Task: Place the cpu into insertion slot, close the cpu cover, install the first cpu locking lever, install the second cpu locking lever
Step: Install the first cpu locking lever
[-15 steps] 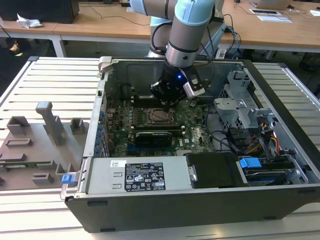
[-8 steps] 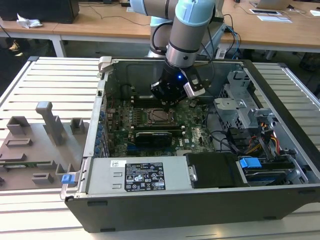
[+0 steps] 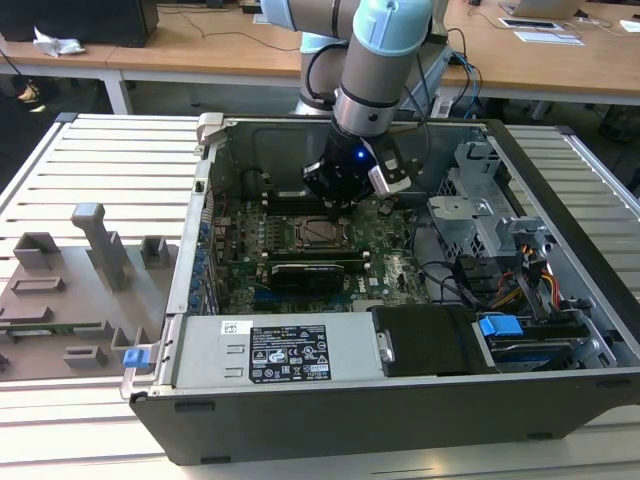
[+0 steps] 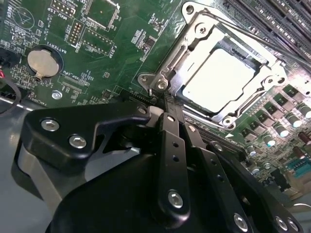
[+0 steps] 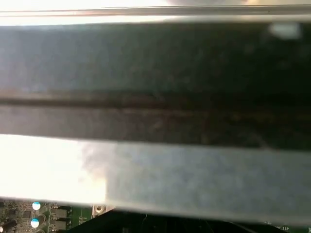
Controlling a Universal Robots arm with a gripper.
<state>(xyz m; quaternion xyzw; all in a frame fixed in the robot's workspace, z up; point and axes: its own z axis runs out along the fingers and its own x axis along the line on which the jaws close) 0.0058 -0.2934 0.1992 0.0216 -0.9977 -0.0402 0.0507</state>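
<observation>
The cpu (image 4: 218, 80) lies flat in the insertion slot (image 3: 325, 232) on the green motherboard, its silver top showing through the cut-out. The cpu cover (image 4: 192, 36) is folded down over it as a silver frame. A thin locking lever (image 4: 257, 41) runs along the socket's side by the memory slots. My gripper (image 4: 167, 104) stands with its black fingers (image 4: 170, 141) together, the tips touching the socket's corner beside a frame screw (image 4: 162, 85). In the exterior view the gripper (image 3: 338, 200) hangs just above the far edge of the socket. Nothing shows between the fingers.
The open computer case (image 3: 330, 420) walls the board in. Long memory slots (image 4: 272, 19), a black card (image 3: 315, 272), a coin battery (image 4: 41, 63), the power supply (image 3: 280, 355) and a drive cage (image 3: 480, 215) surround the socket. A grey fixture tray (image 3: 70, 290) lies at the exterior view's left.
</observation>
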